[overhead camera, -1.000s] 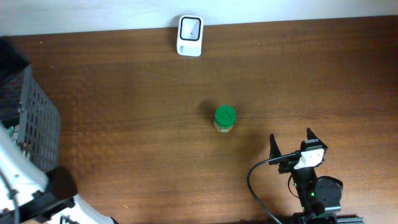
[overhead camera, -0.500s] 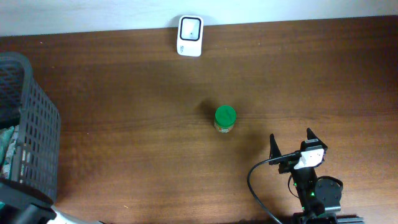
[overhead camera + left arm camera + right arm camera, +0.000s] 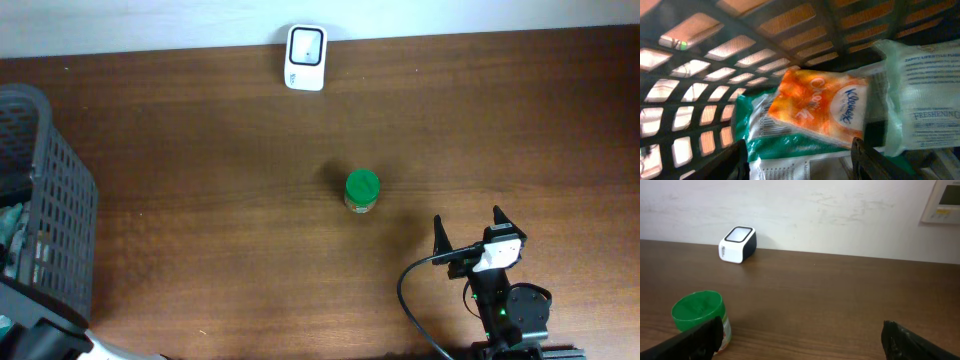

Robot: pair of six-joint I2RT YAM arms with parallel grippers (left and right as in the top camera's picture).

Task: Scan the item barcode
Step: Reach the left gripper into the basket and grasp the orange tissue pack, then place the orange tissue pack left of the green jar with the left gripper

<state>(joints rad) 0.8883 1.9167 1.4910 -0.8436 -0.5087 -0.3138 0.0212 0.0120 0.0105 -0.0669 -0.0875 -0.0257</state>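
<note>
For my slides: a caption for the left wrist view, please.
Left gripper open above an orange Kleenex pack inside the dark mesh basket.

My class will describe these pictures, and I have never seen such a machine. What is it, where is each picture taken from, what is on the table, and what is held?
It is a robot: two arms at a wooden table, each ending in a two-finger gripper. One picture looks down from above; the other two come from cameras on the wrists. On the table stand a white barcode scanner and a jar with a green lid. The right gripper is open near the jar. The left gripper is open inside a dark basket, above a Kleenex tissue pack and a clear plastic packet. Neither holds anything.
</note>
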